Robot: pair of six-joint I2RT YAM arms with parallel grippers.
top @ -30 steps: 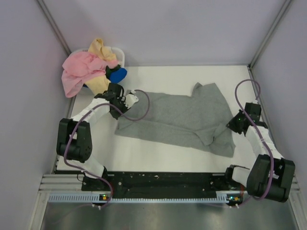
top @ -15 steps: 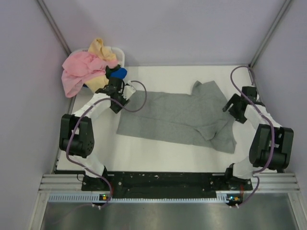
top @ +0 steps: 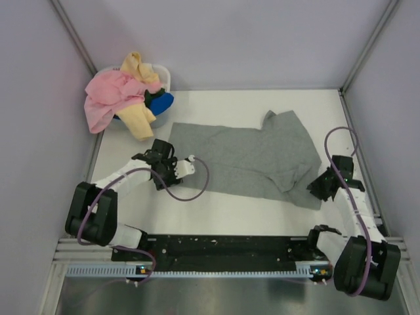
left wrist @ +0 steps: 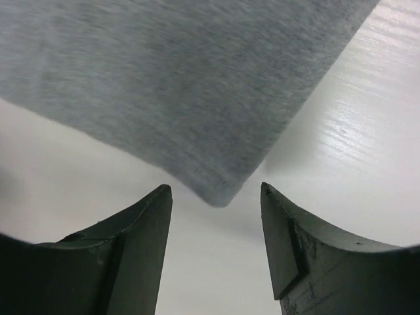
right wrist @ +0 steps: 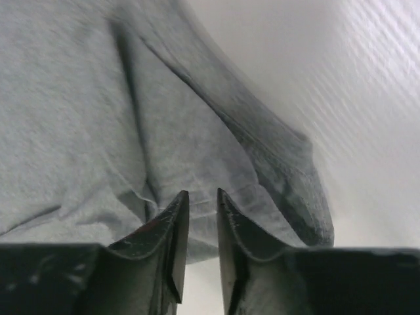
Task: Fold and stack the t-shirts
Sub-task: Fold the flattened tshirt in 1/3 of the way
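The heather grey t-shirt (top: pixel 249 157) lies spread across the middle of the white table, one sleeve folded over at its right side. My left gripper (top: pixel 184 169) is at its near left corner. In the left wrist view that gripper (left wrist: pixel 216 190) is open, with the shirt's corner (left wrist: pixel 220 193) just beyond the tips and nothing between them. My right gripper (top: pixel 321 186) hovers at the shirt's near right corner. In the right wrist view its jaws (right wrist: pixel 202 193) stand a narrow gap apart over the wrinkled hem (right wrist: pixel 289 197). Pink (top: pixel 108 95), pale yellow (top: pixel 138 115) and blue (top: pixel 161 102) t-shirts are heaped at the back left.
The small white basket (top: pixel 164 73) holds the heaped shirts in the back left corner. Grey walls with metal posts close in the table on three sides. A black rail with the arm bases (top: pixel 230 248) runs along the near edge.
Both arms have drawn back toward the near edge, to the grey shirt's near corners. The shirt lies flatter. The left gripper has opened; the right opened wide, then narrowed.
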